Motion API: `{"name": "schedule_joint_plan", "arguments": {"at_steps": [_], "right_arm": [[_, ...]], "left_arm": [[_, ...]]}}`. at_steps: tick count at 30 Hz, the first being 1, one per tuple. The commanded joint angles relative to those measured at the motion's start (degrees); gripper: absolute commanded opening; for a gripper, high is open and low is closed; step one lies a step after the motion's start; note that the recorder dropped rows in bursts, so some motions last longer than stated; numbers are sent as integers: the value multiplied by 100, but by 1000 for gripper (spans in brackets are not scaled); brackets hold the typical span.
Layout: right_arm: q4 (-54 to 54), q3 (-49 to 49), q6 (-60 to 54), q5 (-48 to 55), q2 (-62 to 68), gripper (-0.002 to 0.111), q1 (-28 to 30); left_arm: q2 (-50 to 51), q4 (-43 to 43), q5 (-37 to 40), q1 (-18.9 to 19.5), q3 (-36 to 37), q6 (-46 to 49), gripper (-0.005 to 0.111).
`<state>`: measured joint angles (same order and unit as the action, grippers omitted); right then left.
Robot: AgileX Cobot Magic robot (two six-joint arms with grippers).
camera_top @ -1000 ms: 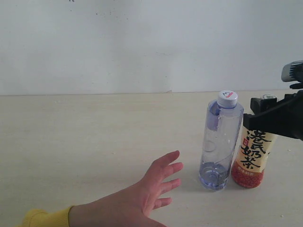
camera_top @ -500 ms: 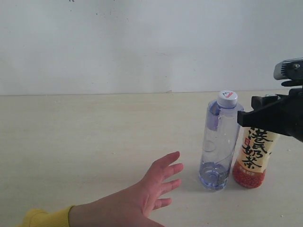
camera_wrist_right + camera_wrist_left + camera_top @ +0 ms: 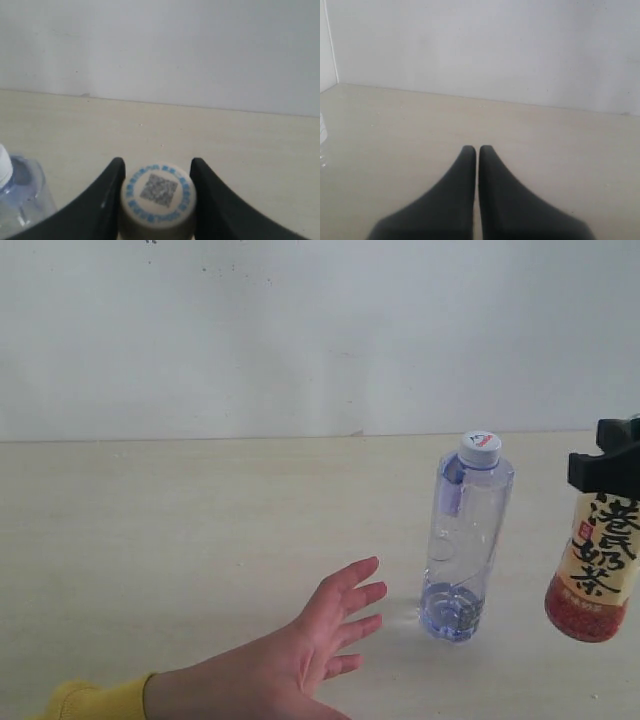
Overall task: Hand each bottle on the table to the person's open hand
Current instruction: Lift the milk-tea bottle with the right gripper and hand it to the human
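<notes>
Knock-over risk: the person's open hand (image 3: 335,625) waits lower left, the upright bluish-purple bottle (image 3: 463,540) blocks the way right of centre, and the milk-tea bottle (image 3: 597,565) hangs above the table (image 3: 150,530) at far right, neck clamped by the right gripper (image 3: 156,169); the left gripper (image 3: 478,148) sits closed, empty.

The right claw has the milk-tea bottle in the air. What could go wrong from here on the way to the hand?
1. The bluish bottle stands between the milk-tea bottle and the open hand. A low, straight sweep across could knock it over.
2. The right claw grips only up by the cap, and the bottle hangs slightly tilted. It might swing or slip during a quick move.
</notes>
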<state>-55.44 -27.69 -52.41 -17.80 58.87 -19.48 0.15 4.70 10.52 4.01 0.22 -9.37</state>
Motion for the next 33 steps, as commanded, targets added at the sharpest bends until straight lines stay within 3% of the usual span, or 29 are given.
{"name": "schedule_joint_plan", "arguments": {"at_steps": [1, 5, 7, 13, 20, 24, 28, 33], "right_arm": [[-2090, 49, -1903, 636, -862, 0, -298], [-3624, 236, -3107, -166, -1522, 0, -920], [-4451, 247, -4292, -866, -1783, 0, -1293], [-4451, 353, -3785, -908, -2023, 0, -2629], [-4451, 341, -3641, -904, -1076, 0, -3914], [-3563, 193, -2893, -594, -541, 0, -4237], [-2474, -198, -2051, -414, -119, 0, -4252], [-1893, -616, -1572, -287, 335, 0, -4252]], "left_arm": [[-15, 20, -25, 15, -22, 14, 4], [-15, 20, -25, 15, -22, 14, 4], [-15, 20, -25, 15, -22, 14, 4], [-15, 20, -25, 15, -22, 14, 4], [-15, 20, -25, 15, -22, 14, 4], [-15, 20, -25, 15, -22, 14, 4], [-15, 20, -25, 15, -22, 14, 4], [-15, 20, -25, 15, -22, 14, 4]]}}
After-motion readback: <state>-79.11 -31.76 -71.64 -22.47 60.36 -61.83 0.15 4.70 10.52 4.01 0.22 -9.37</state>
